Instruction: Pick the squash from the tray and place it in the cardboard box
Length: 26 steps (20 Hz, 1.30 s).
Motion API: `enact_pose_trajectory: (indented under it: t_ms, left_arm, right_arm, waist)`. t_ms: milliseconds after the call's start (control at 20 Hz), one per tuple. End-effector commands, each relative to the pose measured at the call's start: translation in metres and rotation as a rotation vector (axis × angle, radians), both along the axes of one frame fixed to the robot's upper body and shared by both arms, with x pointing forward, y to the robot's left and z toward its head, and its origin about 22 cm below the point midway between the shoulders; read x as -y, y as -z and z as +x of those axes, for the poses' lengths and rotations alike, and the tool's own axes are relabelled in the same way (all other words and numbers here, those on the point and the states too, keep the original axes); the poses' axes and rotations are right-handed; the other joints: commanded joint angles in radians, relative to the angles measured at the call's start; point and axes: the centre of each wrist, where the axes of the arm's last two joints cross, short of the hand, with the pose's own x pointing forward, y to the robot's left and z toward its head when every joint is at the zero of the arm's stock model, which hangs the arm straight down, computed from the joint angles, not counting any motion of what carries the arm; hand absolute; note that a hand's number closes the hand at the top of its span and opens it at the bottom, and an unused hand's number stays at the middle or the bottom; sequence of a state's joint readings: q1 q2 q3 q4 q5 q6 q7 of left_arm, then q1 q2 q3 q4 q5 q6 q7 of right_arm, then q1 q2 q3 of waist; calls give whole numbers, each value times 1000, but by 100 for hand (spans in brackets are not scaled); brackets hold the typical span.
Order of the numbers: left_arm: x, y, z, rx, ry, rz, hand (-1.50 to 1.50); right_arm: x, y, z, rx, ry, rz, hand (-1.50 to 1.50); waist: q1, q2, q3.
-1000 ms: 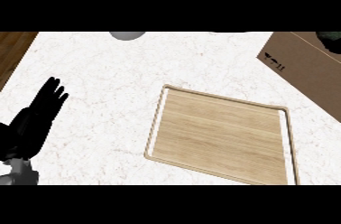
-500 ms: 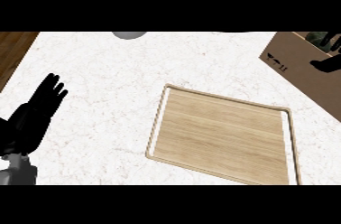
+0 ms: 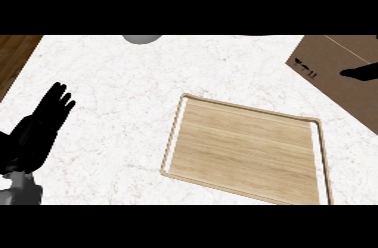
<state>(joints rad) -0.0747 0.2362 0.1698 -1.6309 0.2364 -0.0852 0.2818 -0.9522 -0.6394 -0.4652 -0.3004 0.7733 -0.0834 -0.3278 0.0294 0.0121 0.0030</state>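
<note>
Seen from the head view, steeply down on a white marbled tabletop (image 3: pixel 111 82): a pale wooden tray (image 3: pixel 176 142) lies right of centre, turned slightly so that its near right corner runs toward the lower edge of the view, its raised rim framing plain wood grain. The brown box (image 3: pixel 325 54) sits at the far right, apart from the tray and cut off by the right edge, with a small black print (image 3: pixel 306 67) on the side facing the tray. The left robot hand (image 3: pixel 35 137) rests at the left edge, well apart from the tray, open, its fingers (image 3: pixel 56 99) straight and pointing toward the far side. The grey forearm (image 3: pixel 18 194) behind it enters at the near left corner. The right robot hand (image 3: pixel 362 72) shows only as a dark shape at the right edge, over the box (too little of it is in view to tell whether it is open, closed or gripping anything). The squash cannot be seen anywhere in the view, so its place cannot be told. At the far edge, left of centre, part of a grey round thing (image 3: pixel 142 38) juts into view, and a strip of brown wood (image 3: pixel 13 57) borders the tabletop at the far left
</note>
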Motion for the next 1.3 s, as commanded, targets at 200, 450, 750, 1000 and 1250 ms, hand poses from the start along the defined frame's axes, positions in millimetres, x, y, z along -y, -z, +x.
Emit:
enact_pose_trajectory:
  t_ms: [200,450,750,1000,1250]
  left_arm:
    - [-14,3,-6,-14,-22,0,0]
    - [-11,2,-2,7,-13,26,0]
    - [14,2,-4,4,-4,-12,0]
    - [6,-10,6,-4,-6,10,0]
    - [10,-3,-6,21,13,13,0]
  right_arm:
    - [39,-14,-20,236,107,357,-150]
    - [88,-46,-51,245,166,397,-150]
    - [128,-44,-92,280,154,469,-150]
    - [153,-57,-120,273,97,454,-150]
    - [150,-37,-121,241,105,428,-150]
  waist:
    - [-13,-7,-1]
    - [-3,0,-1]
    - [10,5,2]
    - [6,7,3]
    - [14,5,2]
